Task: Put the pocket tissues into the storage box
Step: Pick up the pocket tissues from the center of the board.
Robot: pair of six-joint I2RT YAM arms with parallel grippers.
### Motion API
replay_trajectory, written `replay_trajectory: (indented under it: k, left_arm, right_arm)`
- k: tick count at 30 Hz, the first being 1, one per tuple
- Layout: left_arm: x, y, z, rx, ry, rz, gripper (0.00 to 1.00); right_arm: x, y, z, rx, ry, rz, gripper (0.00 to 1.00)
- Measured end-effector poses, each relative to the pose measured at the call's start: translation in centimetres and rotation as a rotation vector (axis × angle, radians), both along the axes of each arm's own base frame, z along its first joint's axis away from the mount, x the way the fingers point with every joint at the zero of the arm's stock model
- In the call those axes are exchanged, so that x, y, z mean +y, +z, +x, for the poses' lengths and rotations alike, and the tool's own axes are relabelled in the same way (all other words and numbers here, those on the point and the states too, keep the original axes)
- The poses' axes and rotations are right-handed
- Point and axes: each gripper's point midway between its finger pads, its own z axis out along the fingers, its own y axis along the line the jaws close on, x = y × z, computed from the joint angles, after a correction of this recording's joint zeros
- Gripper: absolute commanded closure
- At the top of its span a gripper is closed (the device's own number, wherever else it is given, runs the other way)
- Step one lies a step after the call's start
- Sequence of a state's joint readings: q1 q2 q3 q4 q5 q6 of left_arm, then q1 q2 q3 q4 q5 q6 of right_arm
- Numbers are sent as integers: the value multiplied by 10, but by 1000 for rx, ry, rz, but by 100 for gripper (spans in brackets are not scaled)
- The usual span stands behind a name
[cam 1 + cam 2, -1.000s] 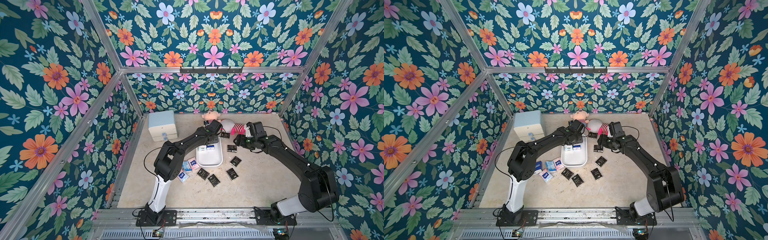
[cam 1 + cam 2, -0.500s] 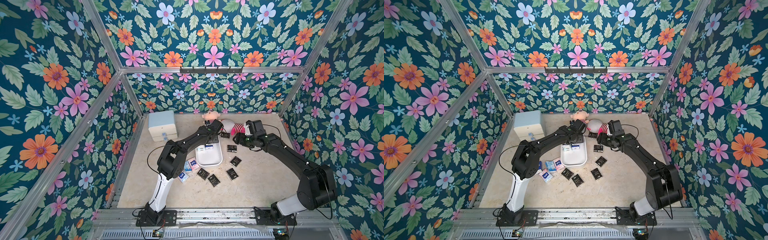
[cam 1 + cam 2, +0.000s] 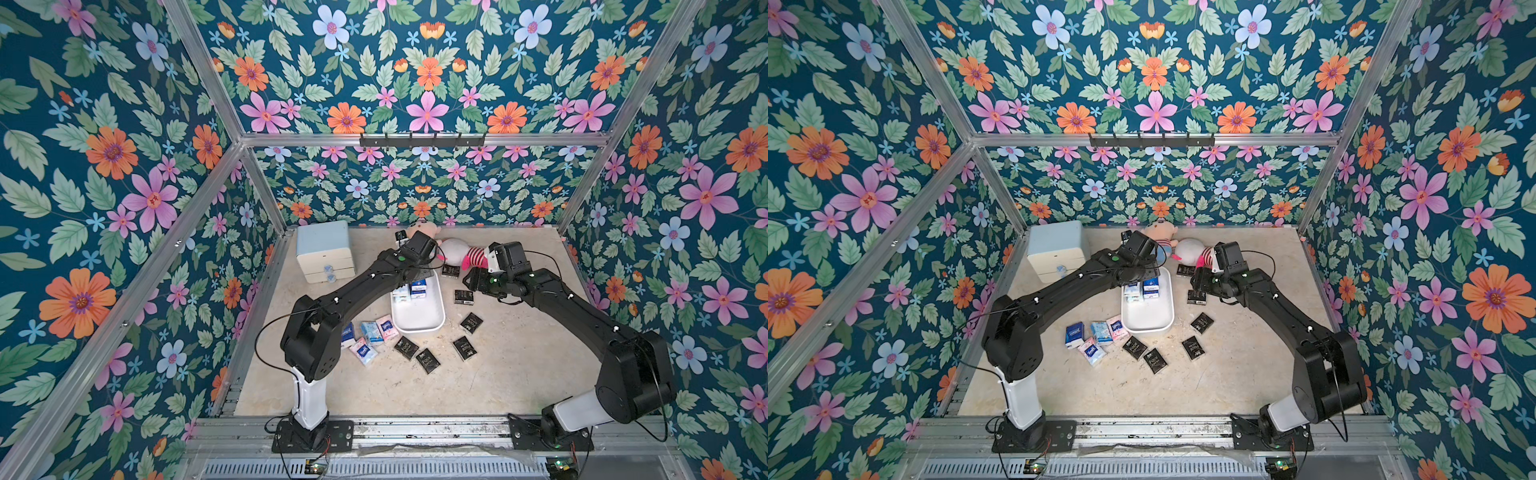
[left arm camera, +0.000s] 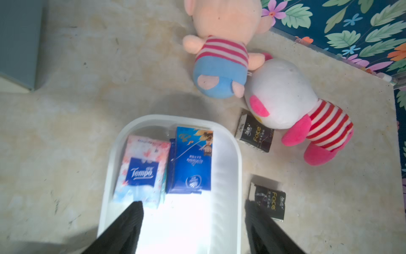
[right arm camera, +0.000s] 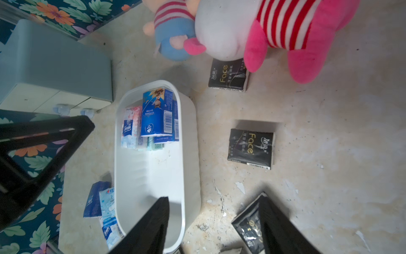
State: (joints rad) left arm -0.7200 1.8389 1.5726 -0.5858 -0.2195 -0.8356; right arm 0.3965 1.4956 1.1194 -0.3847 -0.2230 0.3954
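Observation:
The white storage box (image 3: 437, 322) (image 3: 1128, 316) stands mid-floor with a pink-and-white packet (image 4: 142, 169) and a blue packet (image 4: 191, 162) of pocket tissues at its far end. My left gripper (image 4: 195, 211) (image 3: 417, 275) hangs open over that end, nothing between its fingers. My right gripper (image 5: 214, 209) (image 3: 471, 283) is open just right of the box (image 5: 191, 132), above the floor, with a black packet (image 5: 247, 224) lying by one finger. More black packets (image 3: 463, 296) (image 3: 428, 360) and blue and pink packets (image 3: 370, 336) lie loose around the box.
A cream two-drawer cabinet (image 3: 324, 249) with a light blue top stands at the back left. Two plush dolls (image 3: 422, 228) (image 3: 457, 253) lie against the back wall, one touching a black packet (image 4: 254, 134). Floral walls close in three sides.
My left gripper's jaws have spread apart over the far end of the box. The right arm has barely moved.

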Motion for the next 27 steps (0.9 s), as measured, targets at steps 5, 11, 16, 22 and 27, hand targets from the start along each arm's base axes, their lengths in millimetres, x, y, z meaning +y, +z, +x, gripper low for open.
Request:
replay_trajectory:
  k: [5,11,16,22,27]
  left_arm:
    - [37,-6,-38,32,78,-11,20]
    - [89,-27,-85,94,199,30,18]
    - [132,-48,-121,148,301,71,16]
    - [190,-79,-146,236,449,115,15]
    - [225,-99,-159,305,519,132,15]
  right_arm:
    - [18,-3,-12,3,53,5,30]
    - [34,-14,-28,24,110,6,29]
    - [35,-22,-34,40,121,6,25]
    - [35,-22,-35,31,126,7,24]
    - [35,-20,-34,25,128,7,24]
